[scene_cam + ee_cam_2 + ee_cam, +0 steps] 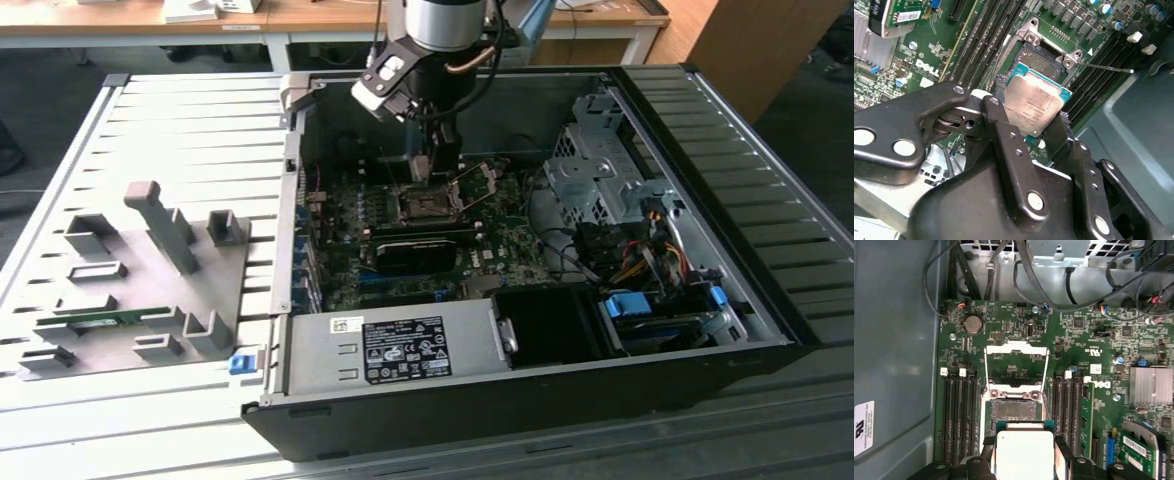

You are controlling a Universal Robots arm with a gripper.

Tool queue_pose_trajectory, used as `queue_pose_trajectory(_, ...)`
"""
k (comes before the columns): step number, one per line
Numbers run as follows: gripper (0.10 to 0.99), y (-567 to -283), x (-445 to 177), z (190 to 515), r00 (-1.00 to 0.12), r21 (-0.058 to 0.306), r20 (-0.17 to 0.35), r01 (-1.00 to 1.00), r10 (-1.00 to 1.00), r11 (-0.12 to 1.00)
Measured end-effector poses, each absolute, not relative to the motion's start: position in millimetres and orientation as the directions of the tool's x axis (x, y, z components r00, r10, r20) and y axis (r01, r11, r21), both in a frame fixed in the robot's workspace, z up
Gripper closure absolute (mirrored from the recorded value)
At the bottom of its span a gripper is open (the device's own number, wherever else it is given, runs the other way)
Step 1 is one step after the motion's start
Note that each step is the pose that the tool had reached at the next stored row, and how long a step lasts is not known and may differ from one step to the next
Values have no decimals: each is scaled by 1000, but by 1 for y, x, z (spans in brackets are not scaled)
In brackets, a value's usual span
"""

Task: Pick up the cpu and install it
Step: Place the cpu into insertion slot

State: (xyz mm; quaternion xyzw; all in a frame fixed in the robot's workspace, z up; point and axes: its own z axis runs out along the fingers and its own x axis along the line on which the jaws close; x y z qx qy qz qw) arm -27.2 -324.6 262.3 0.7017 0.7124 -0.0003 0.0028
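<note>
Far at the exterior view's left, a slatted metal table (147, 110) carries a grey fixture plate (127, 295) w/ upright holders; a green memory stick (104, 321) lies in a slot near its front edge. Next over is the open PC case (534, 400), lying on its side. The power supply (387, 350) sits along the near wall, w/ the motherboard (347, 270) behind it.

Approx. mid-case the arm (441, 25) reaches down from above, w/ the claw (424, 165) low over the socket (430, 205). In the second wrist view the claw is set wide around the cpu (1035, 102): black fingers (1004, 140) press two opposite edges, silvery top facing the camera. The cpu hangs just over the socket's dark centre, part of which shows beyond it; can't tell if they touch. In the first wrist view the load frame (1016, 347) stands flipped open, w/ RAM slots (959, 410) on both sides of the socket.

Toward the exterior view's right are a metal drive cage (594, 170) and a cable bundle (641, 250).
</note>
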Motion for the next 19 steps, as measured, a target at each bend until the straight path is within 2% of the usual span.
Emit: queue_pose_trajectory(19,541,-324,-26,245,-15,3,-15,1000,1000,15)
